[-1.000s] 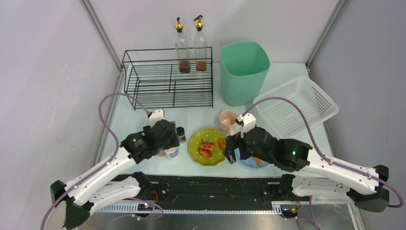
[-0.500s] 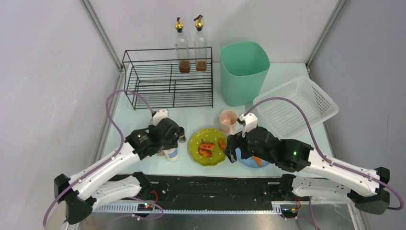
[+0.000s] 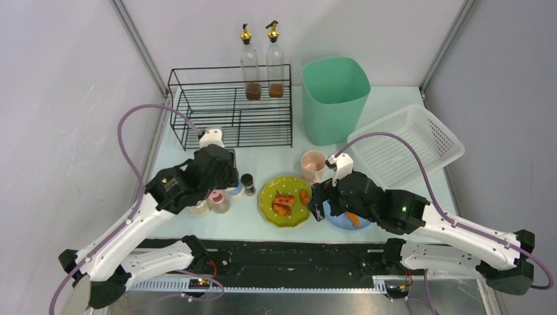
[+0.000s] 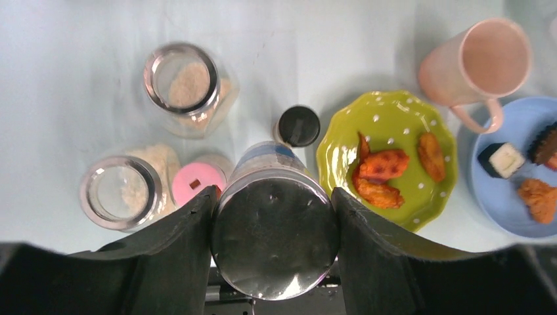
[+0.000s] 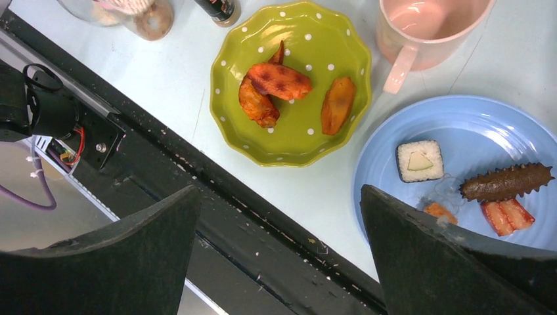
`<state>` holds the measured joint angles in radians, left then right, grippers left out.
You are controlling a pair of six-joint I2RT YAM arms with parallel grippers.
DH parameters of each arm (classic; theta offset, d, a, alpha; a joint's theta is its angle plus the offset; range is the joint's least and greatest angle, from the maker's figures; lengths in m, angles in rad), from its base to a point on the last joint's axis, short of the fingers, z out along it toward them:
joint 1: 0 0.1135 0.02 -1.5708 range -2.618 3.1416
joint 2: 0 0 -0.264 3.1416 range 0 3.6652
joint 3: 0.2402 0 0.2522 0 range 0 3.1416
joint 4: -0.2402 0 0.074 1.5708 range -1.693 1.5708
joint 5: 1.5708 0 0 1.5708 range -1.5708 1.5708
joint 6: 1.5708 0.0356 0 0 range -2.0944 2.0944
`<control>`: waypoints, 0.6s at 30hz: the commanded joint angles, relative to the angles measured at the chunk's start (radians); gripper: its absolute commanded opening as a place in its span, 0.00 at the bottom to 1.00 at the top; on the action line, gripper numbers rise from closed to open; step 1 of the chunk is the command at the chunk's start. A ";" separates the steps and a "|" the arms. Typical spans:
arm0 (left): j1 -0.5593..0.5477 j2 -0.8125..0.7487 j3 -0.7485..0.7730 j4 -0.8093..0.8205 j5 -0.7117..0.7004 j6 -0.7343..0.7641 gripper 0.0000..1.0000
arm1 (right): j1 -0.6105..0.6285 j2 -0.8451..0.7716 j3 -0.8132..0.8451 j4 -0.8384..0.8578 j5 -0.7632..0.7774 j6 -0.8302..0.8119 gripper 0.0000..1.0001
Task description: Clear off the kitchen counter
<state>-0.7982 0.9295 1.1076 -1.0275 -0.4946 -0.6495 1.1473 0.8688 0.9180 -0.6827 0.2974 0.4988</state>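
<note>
The kitchen counter (image 3: 269, 156) is a pale mint-green tabletop. My left gripper (image 3: 220, 176) is shut on a shiny-topped tin (image 4: 274, 239) with a blue label and holds it above the counter. Below it stand two glass jars (image 4: 189, 88) (image 4: 125, 190), a pink-lidded jar (image 4: 197, 180) and a small black-capped bottle (image 4: 297, 125). A green plate (image 3: 276, 216) holds fried pieces. A pink mug (image 3: 313, 166) stands behind it. My right gripper (image 5: 279, 193) is open and empty over the front edge, beside a blue plate (image 5: 460, 125) with sushi pieces.
A black wire rack (image 3: 230, 115) stands at the back left with two oil bottles (image 3: 248, 62) on it. A green bin (image 3: 334, 98) stands at the back centre. A white basket (image 3: 407, 144) lies at the right. A black rail (image 5: 217, 216) runs along the front edge.
My left gripper has risen with the tin, uncovering the glass jars and the pink-lidded jar. The right arm has hardly moved.
</note>
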 commanded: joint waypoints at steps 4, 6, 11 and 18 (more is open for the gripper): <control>-0.004 -0.017 0.219 0.013 -0.190 0.180 0.00 | -0.011 -0.035 0.002 0.028 -0.006 -0.016 0.96; -0.004 0.006 0.272 0.016 -0.247 0.231 0.00 | -0.012 -0.039 0.002 0.030 -0.005 -0.016 0.96; 0.006 0.114 0.421 0.025 -0.330 0.320 0.04 | -0.011 -0.048 0.002 0.030 -0.008 -0.015 0.95; 0.041 0.193 0.476 0.098 -0.291 0.371 0.05 | -0.017 -0.055 0.002 0.058 -0.013 -0.027 0.96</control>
<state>-0.7753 1.1114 1.5391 -1.0145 -0.7670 -0.3408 1.1385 0.8276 0.9180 -0.6754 0.2974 0.4953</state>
